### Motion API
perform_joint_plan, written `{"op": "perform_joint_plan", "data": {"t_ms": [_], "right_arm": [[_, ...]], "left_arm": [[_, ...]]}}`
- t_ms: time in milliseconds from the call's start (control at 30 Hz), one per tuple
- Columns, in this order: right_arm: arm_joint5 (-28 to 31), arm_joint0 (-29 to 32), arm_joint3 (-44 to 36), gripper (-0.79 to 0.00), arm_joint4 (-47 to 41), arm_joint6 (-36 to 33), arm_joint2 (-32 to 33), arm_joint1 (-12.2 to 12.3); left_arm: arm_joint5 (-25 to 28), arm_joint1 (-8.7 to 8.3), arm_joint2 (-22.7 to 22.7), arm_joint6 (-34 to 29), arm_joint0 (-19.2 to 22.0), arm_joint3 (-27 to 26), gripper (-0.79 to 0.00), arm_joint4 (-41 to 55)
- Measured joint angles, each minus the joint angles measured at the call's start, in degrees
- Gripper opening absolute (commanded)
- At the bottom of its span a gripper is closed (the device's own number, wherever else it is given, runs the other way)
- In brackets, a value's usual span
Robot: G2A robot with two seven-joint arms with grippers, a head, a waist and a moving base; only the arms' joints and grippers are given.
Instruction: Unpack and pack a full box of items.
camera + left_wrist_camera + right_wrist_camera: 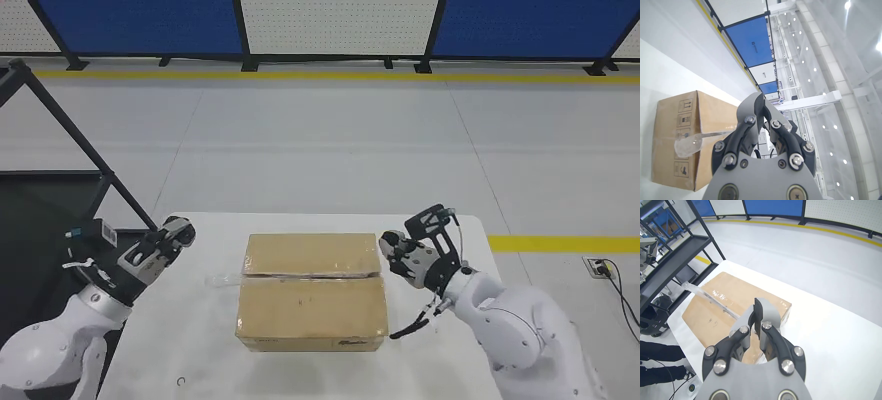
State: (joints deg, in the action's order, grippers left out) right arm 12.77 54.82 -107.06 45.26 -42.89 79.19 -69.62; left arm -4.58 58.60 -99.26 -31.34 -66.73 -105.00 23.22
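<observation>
Table (200, 345) carries the cardboard box (312, 310) at its middle, flaps down under clear tape (222, 281) with one loose end, flanked by the left gripper (180, 233) and right gripper (392, 250), both with fingers together, so I judge unpacking barely begun.

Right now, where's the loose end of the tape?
In the top view, the tape strip sticks out past the box's left end at the seam, over the table, near the left gripper.
</observation>
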Motion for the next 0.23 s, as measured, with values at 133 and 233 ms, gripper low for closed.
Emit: {"op": "perform_joint_plan", "data": {"t_ms": [133, 233], "right_arm": [[3.03, 5.8, -1.87, 0.0, -2.01, 3.41, 6.59, 0.84], [2.49, 9.68, -4.21, 0.0, -1.89, 4.11, 10.12, 1.26]], "left_arm": [[1.52, -0.05, -2.43, -0.77, -0.93, -0.22, 0.0, 2.89], [1.45, -0.05, -2.31, -0.74, -0.89, -0.21, 0.0, 2.74]]}}
